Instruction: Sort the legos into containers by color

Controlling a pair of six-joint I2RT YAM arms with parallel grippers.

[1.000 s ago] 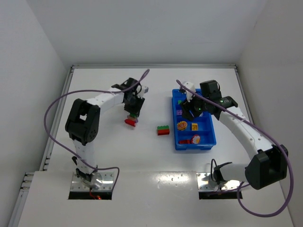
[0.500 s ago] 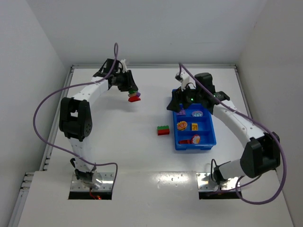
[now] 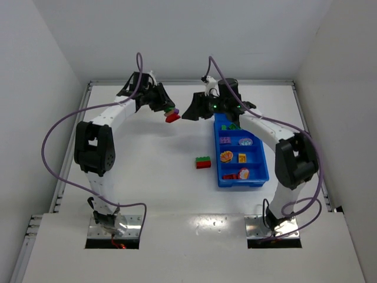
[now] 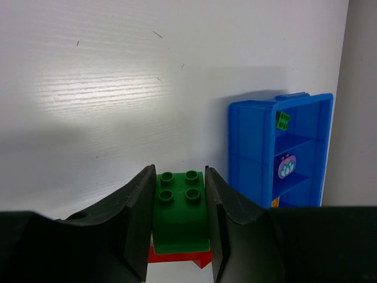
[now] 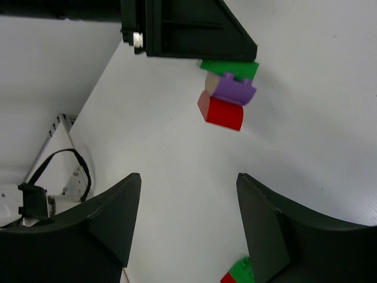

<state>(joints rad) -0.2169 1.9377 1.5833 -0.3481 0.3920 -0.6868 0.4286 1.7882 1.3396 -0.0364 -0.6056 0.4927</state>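
Top external: left tool (image 3: 168, 111) is clamping the brick stack (image 3: 172, 117); right tool (image 3: 189, 113), spread wide, is hovering at its 3 o'clock.

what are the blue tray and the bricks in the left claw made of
The blue tray looks like moulded plastic, slightly glossy: thin walls and dividers. The brick stack in the left claw is likely hard plastic: smooth solid colours, moulded studs on top.

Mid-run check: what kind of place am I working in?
Probably a lab test cell: white wall panels box in a white table with a blue tray, toy bricks and two bolted-down robot arms.
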